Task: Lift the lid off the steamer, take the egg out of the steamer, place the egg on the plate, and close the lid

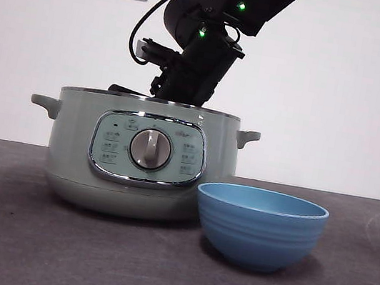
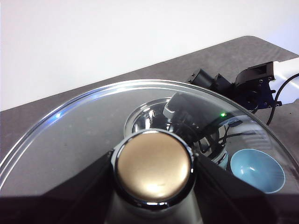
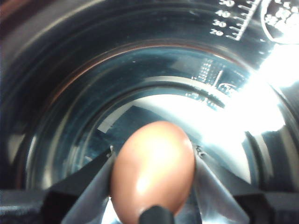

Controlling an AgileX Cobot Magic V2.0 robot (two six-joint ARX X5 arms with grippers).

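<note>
- Front view: the steamer (image 1: pixel 139 163) stands on the dark table (image 1: pixel 10 230), toward its left half, with no lid on it. The control panel and dial face the camera.
- Front view: the plate (image 1: pixel 259 227), a deep blue bowl, sits on the table just beside the steamer at its front right, nearer the camera, overlapping the steamer's lower right side.
- Front view: one black arm (image 1: pixel 202 40) comes down from the top edge into the open steamer; its tip is hidden behind the rim.
- Left wrist view: the left gripper (image 2: pixel 154 172) is clamped on the knob of the lid (image 2: pixel 74 135), one jaw on each side. The glass lid is held in the air.
- Left wrist view: through the glass, the steamer (image 2: pixel 145 116), the other arm reaching into it and the plate (image 2: pixel 258 170) are seen below.
- Right wrist view: the right gripper (image 3: pixel 153 172) is inside the steamer (image 3: pixel 140 70), jaws closed on a brown egg (image 3: pixel 153 170), one jaw pressing each side. Whether the egg is touching the pot's bottom cannot be told.
</note>
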